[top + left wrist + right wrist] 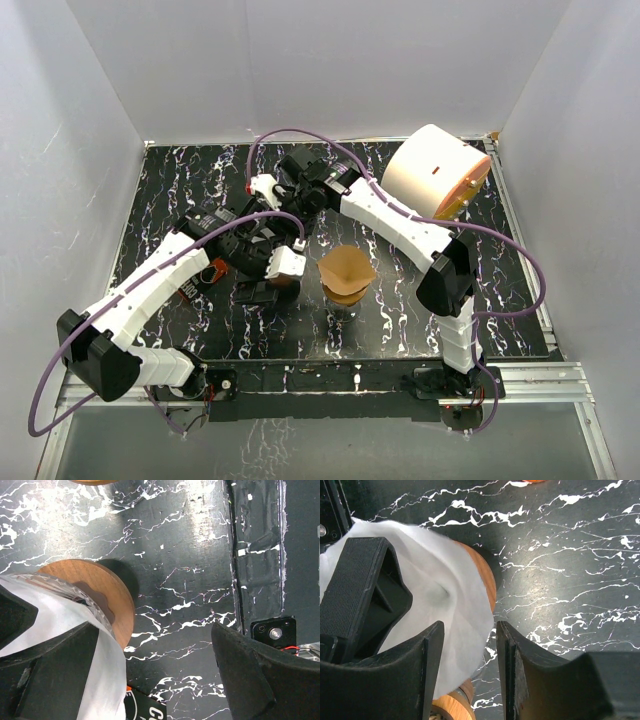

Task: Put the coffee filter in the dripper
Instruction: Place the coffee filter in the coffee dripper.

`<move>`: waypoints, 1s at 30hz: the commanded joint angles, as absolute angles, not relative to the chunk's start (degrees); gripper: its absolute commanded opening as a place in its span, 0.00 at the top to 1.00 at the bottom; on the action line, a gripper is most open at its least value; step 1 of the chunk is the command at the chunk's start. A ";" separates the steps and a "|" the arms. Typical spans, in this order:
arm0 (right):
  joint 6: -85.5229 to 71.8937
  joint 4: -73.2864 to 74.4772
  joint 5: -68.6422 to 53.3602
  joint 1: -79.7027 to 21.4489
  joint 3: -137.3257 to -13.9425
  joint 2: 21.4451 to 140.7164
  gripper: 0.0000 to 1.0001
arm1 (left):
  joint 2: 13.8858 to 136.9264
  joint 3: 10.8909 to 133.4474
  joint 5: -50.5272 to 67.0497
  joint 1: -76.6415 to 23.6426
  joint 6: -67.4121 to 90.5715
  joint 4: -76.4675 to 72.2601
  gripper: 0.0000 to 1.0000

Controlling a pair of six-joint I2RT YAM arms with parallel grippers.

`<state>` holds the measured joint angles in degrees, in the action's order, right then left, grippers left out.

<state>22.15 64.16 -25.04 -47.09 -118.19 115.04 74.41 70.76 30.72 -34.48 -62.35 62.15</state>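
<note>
A white paper coffee filter (445,595) lies over the glass dripper with a wooden collar (482,580). The dripper also shows in the left wrist view (107,600), with the filter (65,615) draped on it. My left gripper (155,630) is wide open. Its far finger (362,587) is over the filter's edge, and its near finger (250,675) is over bare table. My right gripper (470,627) is open just above the filter's rim, with the paper's edge under the gap between its jaws. In the top view both grippers meet left of centre and hide the dripper.
A brown filter sits in a second dripper (346,273) at the table's middle. A large white cylinder with an orange end (437,170) lies at the back right. A black and orange packet (147,707) lies under my left arm. White walls enclose the table.
</note>
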 commanded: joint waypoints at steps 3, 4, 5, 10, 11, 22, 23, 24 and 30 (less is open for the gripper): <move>22.67 66.49 -30.23 -49.39 -123.48 114.57 0.53 | 73.61 76.15 31.18 -33.97 -61.07 61.10 0.05; 22.68 66.53 -30.24 -49.39 -123.63 114.48 0.53 | 73.60 76.48 31.04 -33.93 -61.04 61.13 0.04; 22.66 66.53 -30.32 -49.39 -123.69 114.32 0.53 | 73.57 76.73 30.91 -33.96 -60.97 61.21 0.04; 22.70 66.62 -30.17 -49.39 -123.90 114.17 0.52 | 73.65 77.88 30.22 -33.93 -60.84 61.30 0.03; 22.73 66.62 -30.16 -49.39 -123.97 114.17 0.52 | 73.66 78.19 29.97 -33.95 -60.90 61.35 0.02; 22.73 66.93 -29.95 -49.18 -125.40 114.26 0.52 | 74.00 80.43 28.38 -33.94 -61.43 61.36 0.01; 22.70 66.97 -30.03 -49.14 -125.56 114.19 0.52 | 74.05 80.47 28.04 -33.93 -61.68 61.43 0.01; 22.71 67.02 -30.06 -49.07 -125.58 114.17 0.51 | 74.03 80.60 27.77 -33.98 -61.80 61.48 0.01; 22.83 67.23 -30.60 -48.79 -126.23 114.30 0.51 | 74.00 81.98 26.81 -33.99 -62.21 62.04 0.01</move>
<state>22.17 64.45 -25.43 -46.74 -123.24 115.07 74.28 78.65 29.06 -34.63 -62.00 66.22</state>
